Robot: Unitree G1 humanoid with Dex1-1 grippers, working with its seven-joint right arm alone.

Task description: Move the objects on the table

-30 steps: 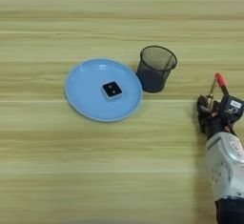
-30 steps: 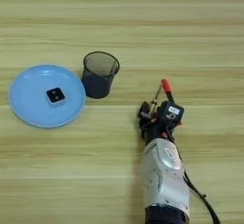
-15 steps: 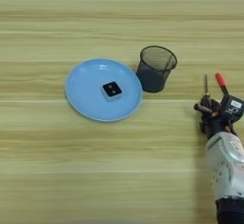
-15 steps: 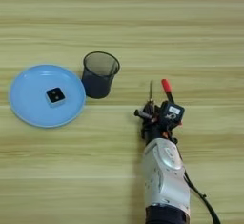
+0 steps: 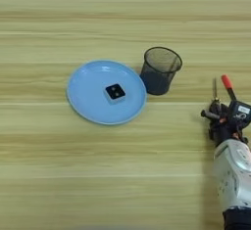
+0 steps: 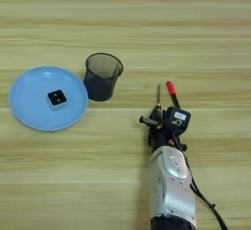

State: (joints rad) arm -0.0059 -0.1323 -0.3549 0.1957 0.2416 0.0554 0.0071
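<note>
Three task things lie before us on the light-wood surface point(image 6: 125, 33). The small black block point(image 6: 57, 97) sits inside a blue plate point(image 6: 29, 114), with a black mesh cup point(image 6: 102, 76) just beside the plate's right rim. Our right pincer point(image 6: 158, 114) is clenched on the screwdriver point(image 6: 158, 96), whose thin shaft points away from us beside a red tip point(image 6: 170, 86).

Both views look steeply down from my head onto the table point(image 5: 59, 175), which fills each frame. They share the blue plate point(image 6: 29, 114), mesh cup point(image 6: 102, 76) and my forearm point(image 6: 169, 185). Toward nine o'clock the left eye reaches further; toward three o'clock the right eye reaches further.
</note>
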